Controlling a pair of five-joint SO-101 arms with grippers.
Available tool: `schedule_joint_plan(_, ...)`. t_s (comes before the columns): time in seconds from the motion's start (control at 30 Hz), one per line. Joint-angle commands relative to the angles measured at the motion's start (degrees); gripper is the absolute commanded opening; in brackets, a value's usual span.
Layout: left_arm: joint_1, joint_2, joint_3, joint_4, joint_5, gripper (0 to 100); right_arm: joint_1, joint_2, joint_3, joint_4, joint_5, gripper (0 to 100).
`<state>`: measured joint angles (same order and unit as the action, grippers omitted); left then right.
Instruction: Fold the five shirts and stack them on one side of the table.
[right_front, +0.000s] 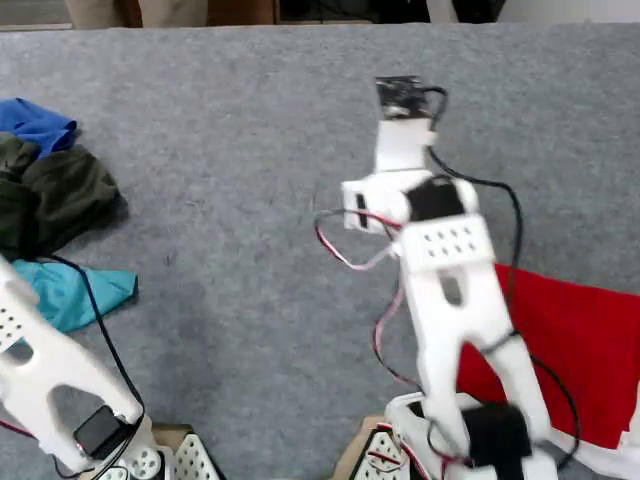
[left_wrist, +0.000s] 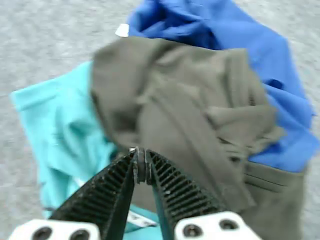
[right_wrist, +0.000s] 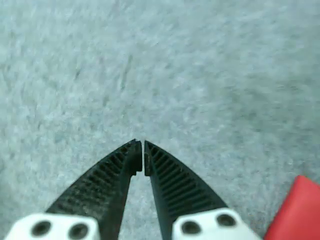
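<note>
Black ribbed fingers of the left gripper (left_wrist: 141, 167) meet at their tips, pressed together with nothing caught between them, and they hang over the edge of a crumpled olive shirt (left_wrist: 190, 115); whether the tips touch the cloth cannot be told. That olive shirt lies on top of a heap, overlapping a teal shirt (left_wrist: 60, 125) on one side and a blue shirt (left_wrist: 225, 30) on the other, the blue one showing a small white label at its collar. From the high view the heap sits at the left edge of the table (right_front: 250, 150), blue farthest from the arms, olive in the middle, teal nearest them, with the left arm (right_front: 45, 375) rising just beside the teal cloth. Well apart from the heap, the right gripper (right_wrist: 141, 157) has its two fingers drawn together to a bare sliver at the tips, clasping nothing, above bare grey table covering. A red shirt (right_front: 580, 350) lies spread flat at the right side, close to the base of the right arm (right_front: 445, 270), with a strip of white cloth (right_front: 610, 462) showing along its near edge.
</note>
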<state>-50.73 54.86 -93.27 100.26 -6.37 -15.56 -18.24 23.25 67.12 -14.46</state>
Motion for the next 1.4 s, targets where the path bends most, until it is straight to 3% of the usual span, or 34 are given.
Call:
schedule_joint_plan(0.0, -1.8, -3.6, -2.1, 0.6, -1.8, 4, -2.9, 6.3, -7.6, 1.3, -0.6, 1.9)
schedule_joint_plan(0.2, -0.3, 3.4, 3.1, 0.4, -1.7, 18, -3.9, 13.3, -13.1, 1.6, -0.7, 1.9)
schedule_joint_plan(0.33, 0.3, 11.3, 1.9, -1.1, -1.7, 13, -3.7, 14.5, -13.4, 1.6, -0.7, 1.9)
schedule_joint_plan(0.47, 1.1, 16.3, -2.6, -1.3, -1.7, 1, -3.6, 14.3, -13.3, 1.6, -0.7, 1.9)
schedule_joint_plan(0.6, 2.5, 14.5, -2.6, -0.4, -1.3, 2, -3.6, 14.2, -13.3, 1.6, -0.7, 1.9)
schedule_joint_plan(0.77, 6.2, 5.9, -2.5, 0.6, 4.4, 2, -3.6, 14.5, -13.3, 1.3, -0.7, 1.9)
schedule_joint_plan(1.1, 26.5, -4.8, -1.9, 0.7, 6.1, 2, -1.9, 14.5, -13.3, 1.1, -0.7, 1.9)
schedule_joint_plan(1.37, 47.3, -7.5, -1.8, 0.7, 9.2, 2, 10.6, 14.4, -13.3, 1.6, -0.4, 1.9)
